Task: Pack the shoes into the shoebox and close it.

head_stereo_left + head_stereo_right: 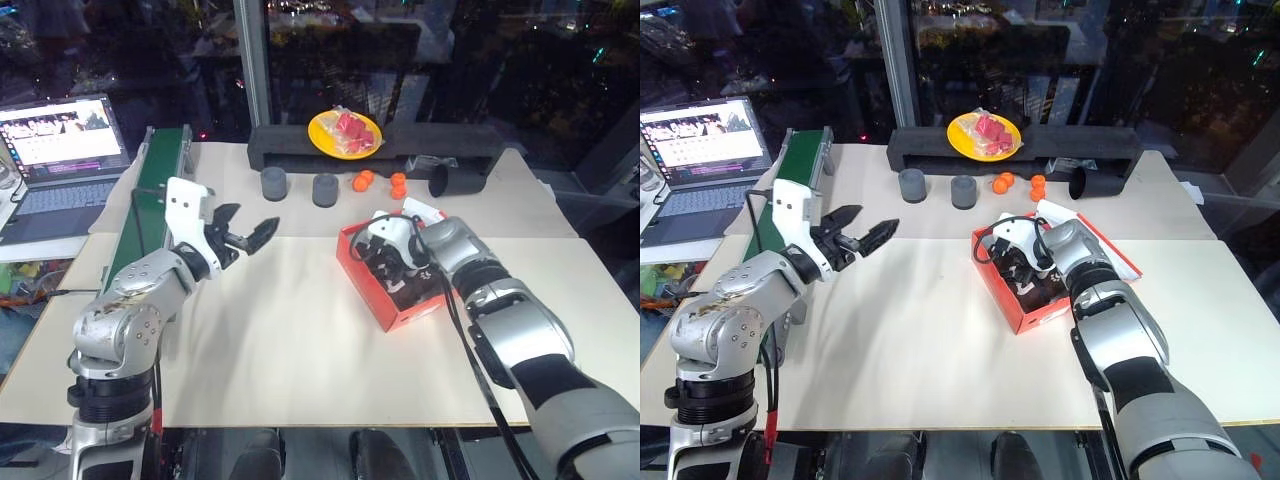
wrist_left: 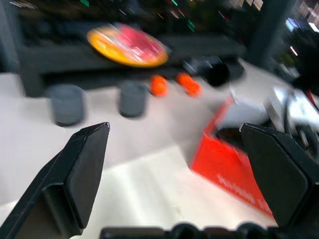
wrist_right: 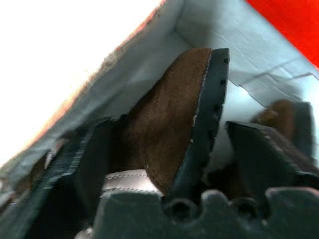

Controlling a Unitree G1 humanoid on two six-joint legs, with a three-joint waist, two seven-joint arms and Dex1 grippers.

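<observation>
Over the table (image 1: 300,330), left hand (image 1: 252,233) hovers spread; right hand (image 1: 392,262) reaches, released, into shoebox (image 1: 362,272).

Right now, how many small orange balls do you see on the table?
4: one orange ball and a second touching it, left of another touching pair; all lie below the yellow plate.

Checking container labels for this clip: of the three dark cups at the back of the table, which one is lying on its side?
The black cup at the right end, its open mouth facing left toward the orange balls. The two grey cups to its left stand upright.
</observation>
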